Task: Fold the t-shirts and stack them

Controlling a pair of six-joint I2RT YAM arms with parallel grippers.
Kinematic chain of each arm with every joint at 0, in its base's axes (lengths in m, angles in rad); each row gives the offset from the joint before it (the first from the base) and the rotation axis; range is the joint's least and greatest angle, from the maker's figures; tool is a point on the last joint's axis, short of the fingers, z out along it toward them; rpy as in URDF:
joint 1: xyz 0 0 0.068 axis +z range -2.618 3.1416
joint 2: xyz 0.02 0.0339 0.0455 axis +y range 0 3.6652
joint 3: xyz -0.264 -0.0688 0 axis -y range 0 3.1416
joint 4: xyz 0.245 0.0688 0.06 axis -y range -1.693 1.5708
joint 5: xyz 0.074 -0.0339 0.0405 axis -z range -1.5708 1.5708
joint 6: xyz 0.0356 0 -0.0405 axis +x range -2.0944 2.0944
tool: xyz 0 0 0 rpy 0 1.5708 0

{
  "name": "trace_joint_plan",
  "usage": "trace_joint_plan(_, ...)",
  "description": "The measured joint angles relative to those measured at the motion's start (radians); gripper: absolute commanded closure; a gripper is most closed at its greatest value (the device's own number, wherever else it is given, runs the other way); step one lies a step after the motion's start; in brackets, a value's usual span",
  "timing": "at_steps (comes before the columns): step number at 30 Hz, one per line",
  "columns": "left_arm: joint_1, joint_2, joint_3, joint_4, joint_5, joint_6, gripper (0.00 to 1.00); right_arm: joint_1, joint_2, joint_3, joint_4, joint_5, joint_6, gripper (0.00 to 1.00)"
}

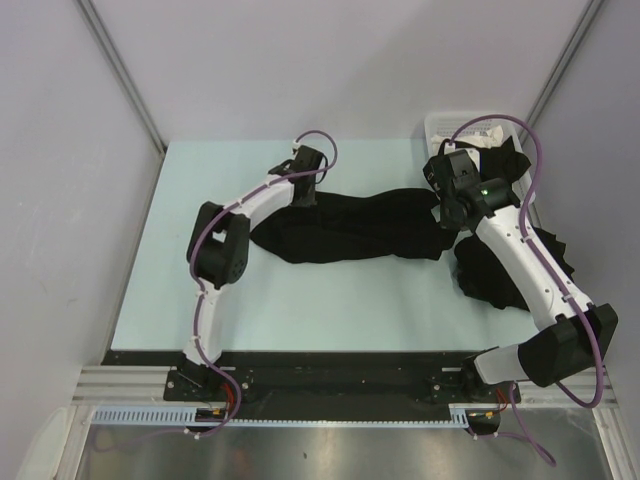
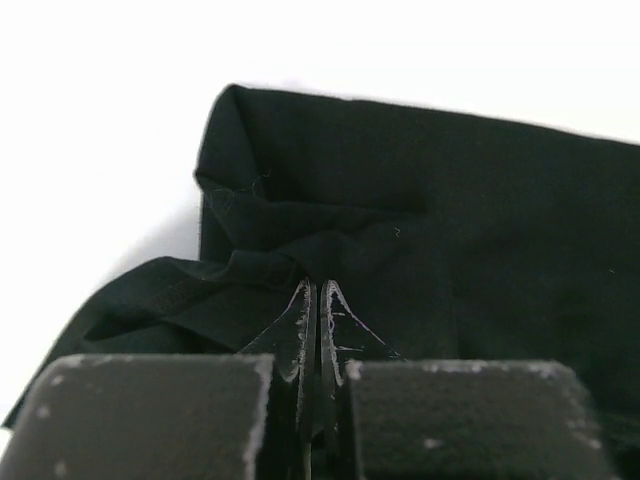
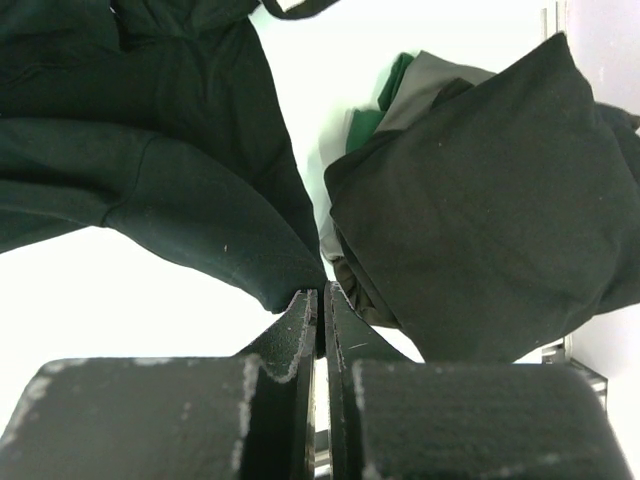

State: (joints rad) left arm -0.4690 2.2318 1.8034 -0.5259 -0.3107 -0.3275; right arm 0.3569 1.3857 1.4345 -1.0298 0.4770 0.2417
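A long black t-shirt [image 1: 360,235] lies across the middle of the pale table [image 1: 300,300], with one end at each claw. The left claw [image 1: 305,190] is at the shirt's left end, up near the middle of the top picture. In its own camera the left claw [image 2: 318,285] is squeezed shut, and a bunched fold of the black t-shirt [image 2: 450,220] is pinched between its tips. The right claw [image 1: 447,205] is at the shirt's right end, in the upper right part of the top picture. Up close the right claw [image 3: 320,292] is squeezed shut too, and a corner of the black t-shirt [image 3: 150,150] comes right down into its tips, so it looks pinched there. A pile of black t-shirts [image 1: 490,275] sits at the right side of the table, partly under the right arm. A white basket [image 1: 436,125] stands in the upper right corner with some cloth in it. In the right claw's camera a dark bundle [image 3: 490,190] fills the right side, with green and grey cloth [image 3: 390,100] peeking out beside it. I cannot tell if it is the same pile.
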Motion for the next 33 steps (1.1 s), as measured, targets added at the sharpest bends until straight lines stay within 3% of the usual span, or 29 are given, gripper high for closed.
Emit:
trace_joint_plan(7, 0.0, -0.106, 0.048, -0.052, -0.066, 0.061, 1.0, 0.0, 0.011, 0.043, 0.037, 0.009, -0.026, 1.0)
trace_joint_plan(13, 0.024, -0.3, 0.14, -0.1, -0.139, 0.08, 1.0, 0.0, 0.056, 0.165, 0.134, 0.04, -0.052, 1.0)
trace_joint_plan(20, 0.139, -0.534, 0.196, -0.13, -0.212, 0.097, 1.0, -0.004, 0.265, 0.489, 0.16, 0.077, -0.08, 1.0)
trace_joint_plan(24, 0.255, -0.652, 0.136, -0.141, -0.214, 0.084, 1.0, -0.024, 0.391, 0.694, 0.166, 0.079, -0.087, 1.0)
trace_joint_plan(26, 0.309, -0.715, 0.068, -0.145, -0.214, 0.074, 1.0, -0.042, 0.401, 0.718, 0.166, 0.075, -0.086, 1.0)
trace_joint_plan(33, 0.34, -0.78, -0.074, -0.19, -0.201, 0.058, 1.0, -0.093, 0.317, 0.617, 0.165, 0.051, -0.079, 1.0)
